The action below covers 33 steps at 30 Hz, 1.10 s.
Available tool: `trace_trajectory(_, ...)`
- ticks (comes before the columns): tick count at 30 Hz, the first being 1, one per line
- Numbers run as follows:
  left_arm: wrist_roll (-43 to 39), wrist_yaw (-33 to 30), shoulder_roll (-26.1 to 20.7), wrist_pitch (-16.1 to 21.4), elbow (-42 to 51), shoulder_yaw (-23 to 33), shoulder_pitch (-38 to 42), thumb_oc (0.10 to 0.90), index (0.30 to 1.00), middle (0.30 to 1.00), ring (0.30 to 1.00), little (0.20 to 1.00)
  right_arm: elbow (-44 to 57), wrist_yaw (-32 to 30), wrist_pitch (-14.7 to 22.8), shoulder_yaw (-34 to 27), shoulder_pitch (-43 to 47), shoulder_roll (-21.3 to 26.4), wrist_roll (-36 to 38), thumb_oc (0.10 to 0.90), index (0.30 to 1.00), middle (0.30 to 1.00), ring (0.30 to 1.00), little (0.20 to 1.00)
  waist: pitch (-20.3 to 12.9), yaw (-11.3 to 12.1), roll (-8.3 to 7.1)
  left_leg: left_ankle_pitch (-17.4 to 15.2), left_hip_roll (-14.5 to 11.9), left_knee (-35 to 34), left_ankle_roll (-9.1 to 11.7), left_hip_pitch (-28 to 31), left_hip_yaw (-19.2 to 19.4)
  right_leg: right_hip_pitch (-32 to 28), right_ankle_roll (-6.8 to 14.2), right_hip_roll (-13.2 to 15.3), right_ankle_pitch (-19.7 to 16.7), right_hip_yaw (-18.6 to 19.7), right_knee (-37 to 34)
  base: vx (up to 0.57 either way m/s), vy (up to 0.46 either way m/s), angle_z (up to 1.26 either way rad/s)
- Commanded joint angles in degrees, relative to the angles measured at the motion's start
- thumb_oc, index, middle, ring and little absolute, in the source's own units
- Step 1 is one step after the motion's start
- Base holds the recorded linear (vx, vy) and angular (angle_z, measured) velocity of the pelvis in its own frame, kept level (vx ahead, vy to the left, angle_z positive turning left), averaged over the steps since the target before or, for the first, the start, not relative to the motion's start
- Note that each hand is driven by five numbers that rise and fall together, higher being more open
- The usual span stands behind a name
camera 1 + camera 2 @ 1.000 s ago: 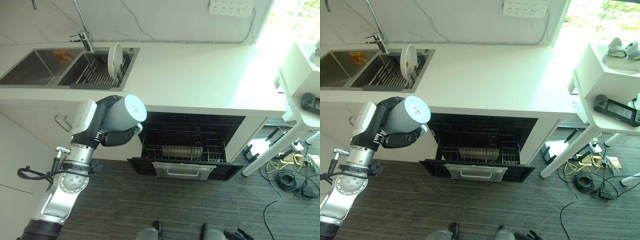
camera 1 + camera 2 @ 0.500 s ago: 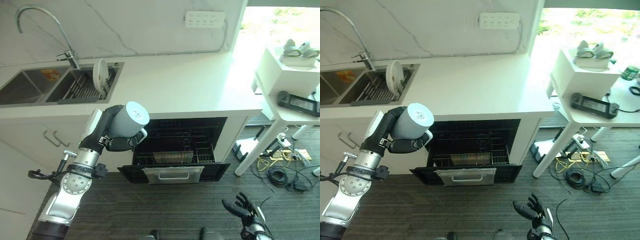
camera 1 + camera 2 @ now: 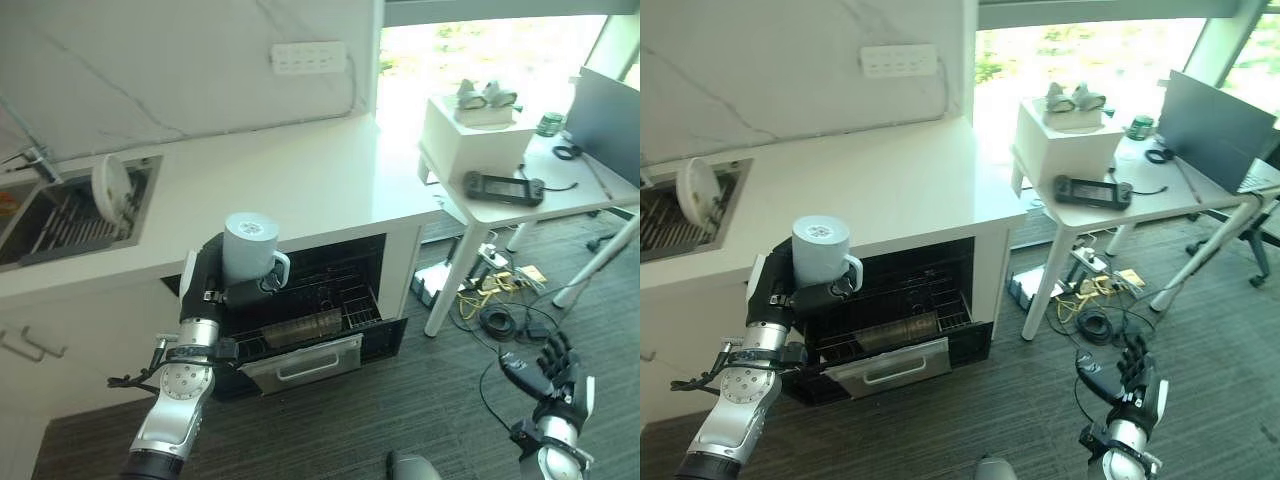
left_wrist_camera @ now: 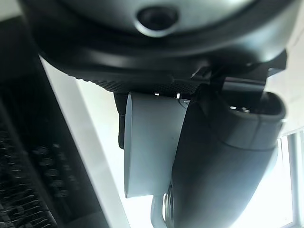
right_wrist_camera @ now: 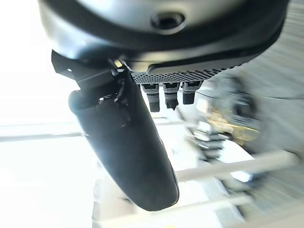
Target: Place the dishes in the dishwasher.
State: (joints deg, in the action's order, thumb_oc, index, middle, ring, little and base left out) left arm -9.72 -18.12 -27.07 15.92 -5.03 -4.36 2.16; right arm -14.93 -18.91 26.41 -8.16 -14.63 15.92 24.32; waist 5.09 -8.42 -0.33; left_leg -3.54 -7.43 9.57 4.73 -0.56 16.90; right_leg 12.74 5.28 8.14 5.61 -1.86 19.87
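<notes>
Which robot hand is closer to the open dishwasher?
The left. The left robot hand holds a grey mug right in front of the dishwasher, above its pulled-out rack. The right robot hand hangs open far off to the side, over the floor near the white desk.

I see a white counter (image 3: 290,175) running along the wall, with a sink (image 3: 60,215) let into its left end; a plate (image 3: 108,185) stands on edge in the rack inside the sink. Below the counter the dishwasher (image 3: 310,300) stands open, its rack (image 3: 300,322) drawn out over the floor (image 3: 400,400). To the right I see a white table (image 3: 1160,180), near the counter but apart from it. On the table: a white box (image 3: 1068,140), a dark handheld controller (image 3: 1092,190) just beside the box, and a laptop (image 3: 1215,125) at the far end. Cables (image 3: 495,315) lie on the floor under the table.
</notes>
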Motion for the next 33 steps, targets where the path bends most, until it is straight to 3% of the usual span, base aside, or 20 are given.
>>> trace_trajectory(1, 4.0, -8.4, -1.9, 10.1, 3.5, 3.2, 6.8, 0.400, 0.300, 0.300, 0.300, 0.300, 8.4, 3.0, 8.9, -2.7, 4.5, 3.6, 1.6, 0.800, 0.900, 0.900, 0.900, 0.900, 1.2, 0.7, -0.52, -12.4, -1.5, 7.6, -2.2, -1.9, -6.2, -5.3, 5.7, 2.5, 3.9, -2.2, -2.7, -0.01, 0.022, -0.14)
trace_trajectory(5, 10.0, -15.7, -1.3, 11.4, 2.8, 2.5, 6.8, 0.400, 0.300, 0.300, 0.300, 0.300, 17.0, 11.0, 8.6, -1.9, 5.9, 5.5, 6.8, 0.800, 0.900, 0.900, 0.900, 0.900, 1.3, 0.5, -0.91, -12.7, -1.3, 7.6, -2.3, -1.5, -6.3, -5.4, 5.6, 2.1, 3.9, -1.5, -2.7, -0.01, 0.014, -0.05)
trace_trajectory(8, 15.2, -20.5, -0.6, 11.2, 3.9, 1.9, 7.6, 0.400, 0.300, 0.300, 0.300, 0.300, 21.5, 23.9, 5.3, -1.0, 7.8, 7.7, 14.4, 0.800, 0.900, 0.900, 0.900, 0.900, 1.3, 0.9, -1.37, -12.6, -1.3, 7.6, -2.1, -1.5, -6.6, -5.6, 5.5, 2.2, 4.0, -1.7, -2.7, -0.03, -0.005, -0.04)
trace_trajectory(13, 23.7, -25.3, 0.4, 10.8, 5.1, 0.1, 8.9, 0.400, 0.300, 0.300, 0.300, 0.300, 26.3, 38.8, -2.8, 2.2, 11.6, 10.8, 24.0, 0.800, 0.900, 0.900, 0.900, 0.900, 0.8, 2.0, -1.94, -12.5, -1.3, 7.6, -1.7, -1.9, -7.1, -5.7, 5.5, 2.5, 4.1, -2.2, -2.7, -0.01, -0.003, -0.02)
trace_trajectory(14, 26.0, -25.6, 1.4, 10.5, 6.6, -0.5, 8.9, 0.400, 0.300, 0.300, 0.300, 0.300, 27.4, 40.8, -5.8, 4.2, 13.5, 11.3, 25.4, 0.800, 0.900, 0.900, 0.900, 0.900, 0.6, 2.7, -2.09, -12.5, -1.4, 7.6, -1.5, -2.1, -7.5, -5.7, 5.5, 2.6, 4.2, -2.4, -2.7, 0.00, 0.000, 0.00)
trace_trajectory(20, 29.5, -30.2, 0.9, 8.8, 1.2, -8.0, 15.2, 0.400, 0.300, 0.300, 0.300, 0.300, 28.2, 43.8, -11.2, 12.4, 22.5, 13.0, 29.5, 0.800, 0.900, 0.900, 0.900, 0.900, -0.4, 4.3, -2.27, -12.1, -1.4, 7.6, -1.2, -2.5, -8.1, -6.1, 5.4, 2.7, 4.1, -3.2, -2.7, 0.02, -0.005, 0.11)
trace_trajectory(25, 29.4, -27.5, 1.9, 9.0, -0.2, -11.3, 17.3, 0.400, 0.300, 0.300, 0.300, 0.300, 28.9, 45.9, -17.7, 16.2, 28.4, 12.3, 30.5, 0.800, 0.900, 0.900, 0.900, 0.900, -0.8, 6.5, -2.63, -12.1, -1.2, 7.6, -1.0, -3.1, -9.3, -6.4, 5.2, 3.1, 4.4, -4.5, -2.7, 0.02, -0.023, 0.14)
trace_trajectory(28, 29.2, -26.6, 2.0, 9.6, -0.5, -12.4, 17.9, 0.400, 0.300, 0.300, 0.300, 0.300, 29.3, 46.9, -19.9, 17.8, 30.4, 12.0, 30.3, 0.800, 0.900, 0.900, 0.900, 0.900, -1.0, 7.1, -2.77, -11.9, -1.1, 7.6, -0.9, -3.5, -9.8, -6.5, 5.1, 3.2, 4.4, -4.8, -2.7, 0.00, -0.027, 0.13)
trace_trajectory(33, 28.6, -26.0, 2.4, 10.0, -1.1, -14.9, 20.1, 0.400, 0.300, 0.300, 0.300, 0.300, 27.8, 41.1, -20.7, 21.2, 35.5, 10.7, 28.8, 0.800, 0.900, 0.900, 0.900, 0.900, -1.3, 8.4, -2.86, -11.7, -0.4, 7.6, -0.8, -4.2, -11.5, -6.7, 4.9, 3.0, 4.5, -5.0, -2.7, 0.00, -0.028, 0.21)
